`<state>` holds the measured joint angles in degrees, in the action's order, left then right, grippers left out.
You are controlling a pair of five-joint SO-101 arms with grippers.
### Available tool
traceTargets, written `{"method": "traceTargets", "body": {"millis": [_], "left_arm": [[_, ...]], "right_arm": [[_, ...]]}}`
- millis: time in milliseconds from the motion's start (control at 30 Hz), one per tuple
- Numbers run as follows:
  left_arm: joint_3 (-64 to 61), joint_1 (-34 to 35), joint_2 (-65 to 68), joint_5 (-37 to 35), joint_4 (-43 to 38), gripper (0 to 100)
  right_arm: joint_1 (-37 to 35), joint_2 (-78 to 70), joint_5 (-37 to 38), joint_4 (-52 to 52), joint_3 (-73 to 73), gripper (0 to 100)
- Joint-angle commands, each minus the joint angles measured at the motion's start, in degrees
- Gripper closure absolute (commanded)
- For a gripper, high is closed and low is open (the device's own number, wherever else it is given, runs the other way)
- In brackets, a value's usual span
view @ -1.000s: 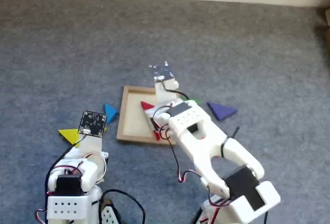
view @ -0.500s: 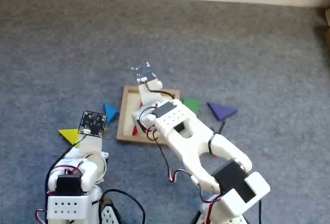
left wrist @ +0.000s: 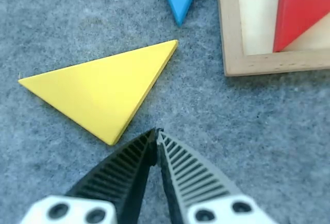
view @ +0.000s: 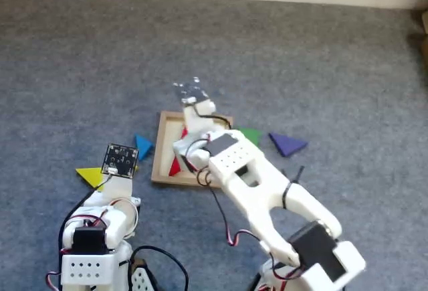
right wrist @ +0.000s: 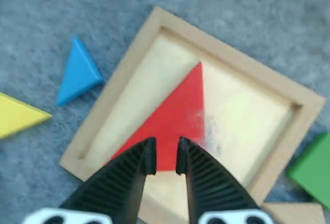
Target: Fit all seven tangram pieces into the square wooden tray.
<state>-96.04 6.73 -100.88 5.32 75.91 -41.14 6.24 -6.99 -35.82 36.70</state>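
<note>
A: Left end effector (left wrist: 156, 134)?
B: Tips pressed together, holding nothing. Yellow triangle (left wrist: 103, 90) just in front.
A: Right end effector (right wrist: 165, 154)?
B: Tips a little apart, right above the red triangle (right wrist: 175, 116) lying inside the wooden tray (right wrist: 119, 80).

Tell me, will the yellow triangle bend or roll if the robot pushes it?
The yellow triangle looks like a flat, thick-edged slab, so it should probably stay stiff and slide, not roll. The fuzzy carpet may drag on it.

Right pincer (right wrist: 165, 145), slightly parted, sat over red triangle (right wrist: 172, 113) inside wooden tray (right wrist: 128, 69); blue triangle (right wrist: 77, 75) beside tray.
</note>
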Motion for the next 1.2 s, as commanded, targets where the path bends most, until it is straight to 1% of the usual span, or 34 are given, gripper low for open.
{"method": "traceTargets", "body": {"millis": [0,200,367,600,733,833,933,1067,1167], "left_arm": [[-1.3,0.7,-2.0,0.6,0.6,99],[-1.3,0.7,-2.0,0.6,0.6,99],[-1.3,0.7,-2.0,0.6,0.6,99],[-1.3,0.7,-2.0,0.6,0.6,99],[-1.3,0.7,-2.0,0.6,0.6,99],[-1.3,0.7,-2.0,0.6,0.6,99],[-1.3,0.7,-2.0,0.6,0.6,99],[-1.3,0.7,-2.0,0.6,0.6,99],[-1.3,0.7,-2.0,0.6,0.6,99]], "right_arm": [[2.6,4.1,0.6,0.7,2.0,92.0],[2.3,-5.1,0.6,2.3,1.6,92.0],[-1.5,-12.0,0.6,6.5,1.6,92.0],[-4.4,-12.6,0.6,11.3,1.5,92.1],[-5.8,-12.3,0.6,11.6,1.5,92.1],[-5.0,-9.6,0.6,11.6,1.9,92.1],[-2.5,-3.0,0.6,11.3,2.6,92.1],[2.0,5.9,0.6,9.8,9.1,92.1],[4.5,8.7,0.6,9.8,13.6,92.1]]}}
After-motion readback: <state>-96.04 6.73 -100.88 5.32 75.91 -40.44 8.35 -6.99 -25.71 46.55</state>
